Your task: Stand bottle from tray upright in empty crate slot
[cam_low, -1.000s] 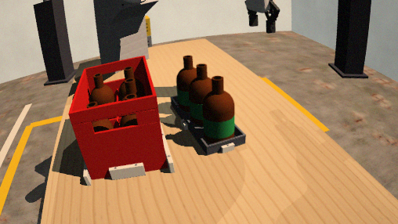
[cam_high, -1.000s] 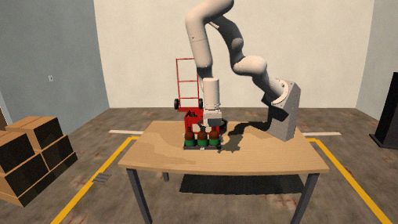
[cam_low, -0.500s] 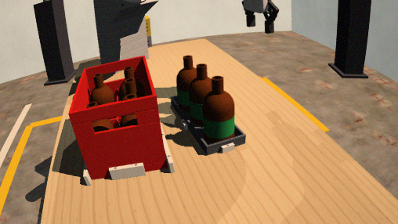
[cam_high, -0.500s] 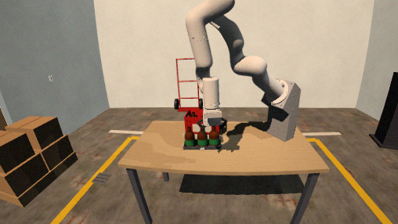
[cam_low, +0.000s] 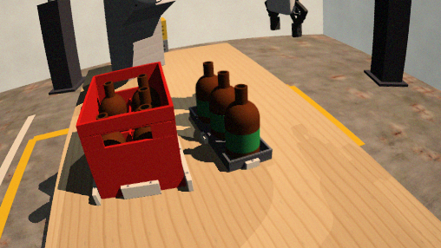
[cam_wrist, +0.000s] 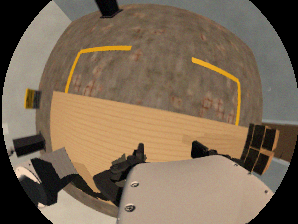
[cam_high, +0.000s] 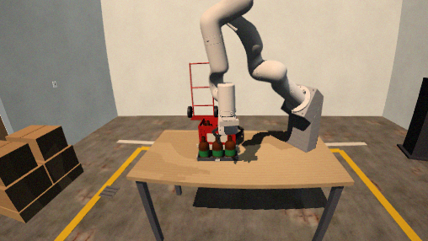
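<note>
In the exterior view, the red crate [cam_high: 202, 134] [cam_low: 134, 162] stands upright at left on the wooden table [cam_high: 286, 168] [cam_low: 304, 208] [cam_wrist: 140, 125], with brown bottles inside; its vacant slot cannot be made out. White blocks [cam_low: 141, 191] sit along its foot. Just to the right, apart from the crate, lies the dark tray [cam_high: 221, 159] [cam_low: 239, 164], level, holding three upright bottles with green bands in a row: a near bottle [cam_low: 243, 123], a middle bottle [cam_low: 223, 101] and a far bottle [cam_low: 207, 88]. The gripper [cam_high: 227, 134] [cam_low: 286, 29] [cam_wrist: 168, 150] hangs above the table, its fingers spread wide with nothing between them.
</note>
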Controlling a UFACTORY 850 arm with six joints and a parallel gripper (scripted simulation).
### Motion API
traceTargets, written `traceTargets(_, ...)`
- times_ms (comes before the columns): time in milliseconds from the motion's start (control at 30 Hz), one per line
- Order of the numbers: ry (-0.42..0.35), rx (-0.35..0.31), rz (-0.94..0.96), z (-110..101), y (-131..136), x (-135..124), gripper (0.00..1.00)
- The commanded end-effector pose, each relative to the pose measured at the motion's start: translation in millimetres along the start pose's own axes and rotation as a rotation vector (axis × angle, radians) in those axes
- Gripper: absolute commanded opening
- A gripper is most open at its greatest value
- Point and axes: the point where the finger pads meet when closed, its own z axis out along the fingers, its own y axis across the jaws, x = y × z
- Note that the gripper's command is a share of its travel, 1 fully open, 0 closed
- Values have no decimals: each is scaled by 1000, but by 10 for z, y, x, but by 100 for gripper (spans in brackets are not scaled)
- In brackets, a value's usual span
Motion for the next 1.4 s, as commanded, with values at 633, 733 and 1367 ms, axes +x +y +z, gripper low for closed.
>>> traceTargets(633, 10, 5, -74, -4, 7, -142, 100)
traceTargets(733, 9, 2, -104, -3, 18, -200, 100)
traceTargets(1367, 9, 6, -195, -10, 21, -377, 100)
